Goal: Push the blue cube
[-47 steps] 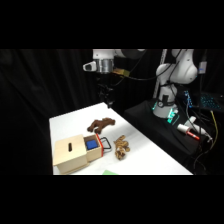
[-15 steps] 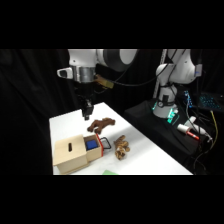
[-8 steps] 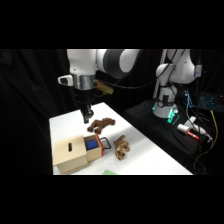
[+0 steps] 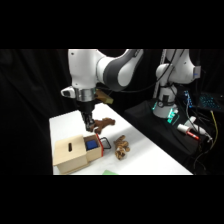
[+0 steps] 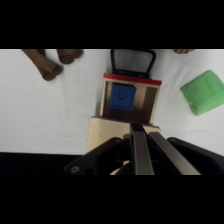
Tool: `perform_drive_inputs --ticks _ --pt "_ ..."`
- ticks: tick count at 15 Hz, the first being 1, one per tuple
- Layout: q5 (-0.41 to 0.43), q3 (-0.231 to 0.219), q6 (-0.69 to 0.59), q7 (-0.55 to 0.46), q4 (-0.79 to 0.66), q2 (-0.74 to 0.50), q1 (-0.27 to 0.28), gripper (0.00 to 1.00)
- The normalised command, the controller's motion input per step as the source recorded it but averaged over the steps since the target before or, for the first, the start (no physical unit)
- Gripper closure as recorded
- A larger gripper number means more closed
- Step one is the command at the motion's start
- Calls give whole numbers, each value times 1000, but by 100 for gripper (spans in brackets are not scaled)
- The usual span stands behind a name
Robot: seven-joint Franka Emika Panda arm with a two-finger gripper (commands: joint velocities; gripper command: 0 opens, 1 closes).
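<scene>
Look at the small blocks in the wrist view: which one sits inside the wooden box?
The blue cube. It sits inside the tan wooden box, walled in on both sides, while the green block lies apart on the bare table.

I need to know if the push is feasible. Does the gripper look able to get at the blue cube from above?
Probably yes. The blue cube sits in the open-topped drawer of the wooden box, nothing covers it, and the gripper hangs just above.

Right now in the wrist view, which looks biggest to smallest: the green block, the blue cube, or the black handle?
1. Black handle and green block: look about alike, so I won't rank them.
2. Blue cube: smallest.
</scene>
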Motion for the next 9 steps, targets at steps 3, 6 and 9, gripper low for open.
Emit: perform_drive_inputs --ticks 3,6,9 --pt "2 -28 246 93 -20 127 43 95" --pt "30 -28 245 76 -8 153 39 95" --pt "67 -19 238 42 27 161 28 95"
